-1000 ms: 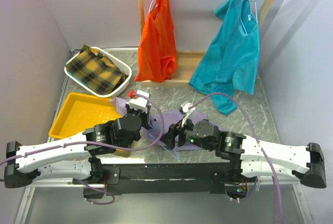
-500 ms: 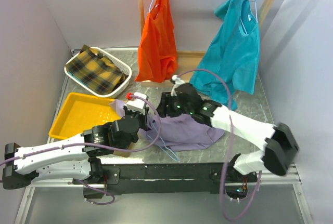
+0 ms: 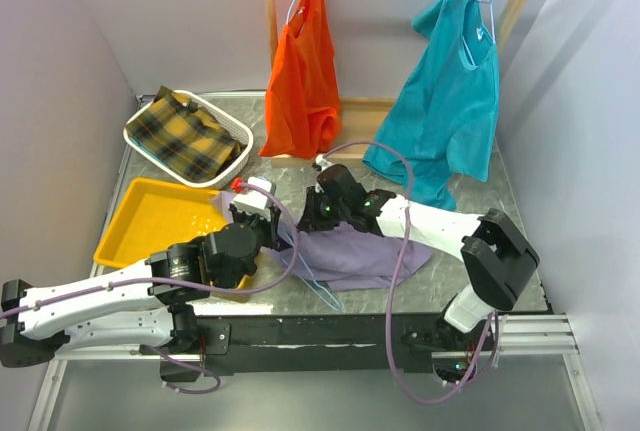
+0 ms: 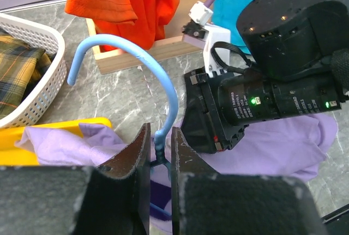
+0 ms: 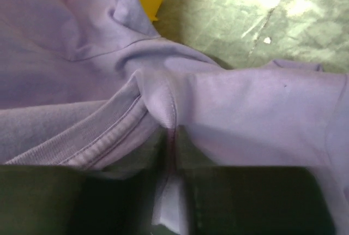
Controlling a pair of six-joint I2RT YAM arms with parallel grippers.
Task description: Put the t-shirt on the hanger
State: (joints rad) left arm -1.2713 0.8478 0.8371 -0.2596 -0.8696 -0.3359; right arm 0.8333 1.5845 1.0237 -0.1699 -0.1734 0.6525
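Note:
The lavender t-shirt (image 3: pixel 370 251) lies crumpled on the table in front of the arms. The light blue wire hanger (image 4: pixel 143 63) stands with its hook up, and its lower wire (image 3: pixel 318 286) sticks out near the table's front edge. My left gripper (image 4: pixel 160 137) is shut on the hanger's neck just below the hook. My right gripper (image 3: pixel 318 213) reaches in from the right, just beyond the left one. In the right wrist view it (image 5: pixel 170 137) is shut on a fold of the t-shirt (image 5: pixel 245 109) beside the ribbed collar.
A yellow tray (image 3: pixel 160 216) sits at the left with a shirt edge over its corner. Behind it is a white basket (image 3: pixel 222 111) holding plaid cloth. A wooden rack (image 3: pixel 340 156) at the back carries an orange garment (image 3: pixel 300 71) and a teal t-shirt (image 3: pixel 445 101).
My right arm came down to the far left part of the t-shirt and closed on the fabric by the collar. The left gripper kept its hold on the hanger.

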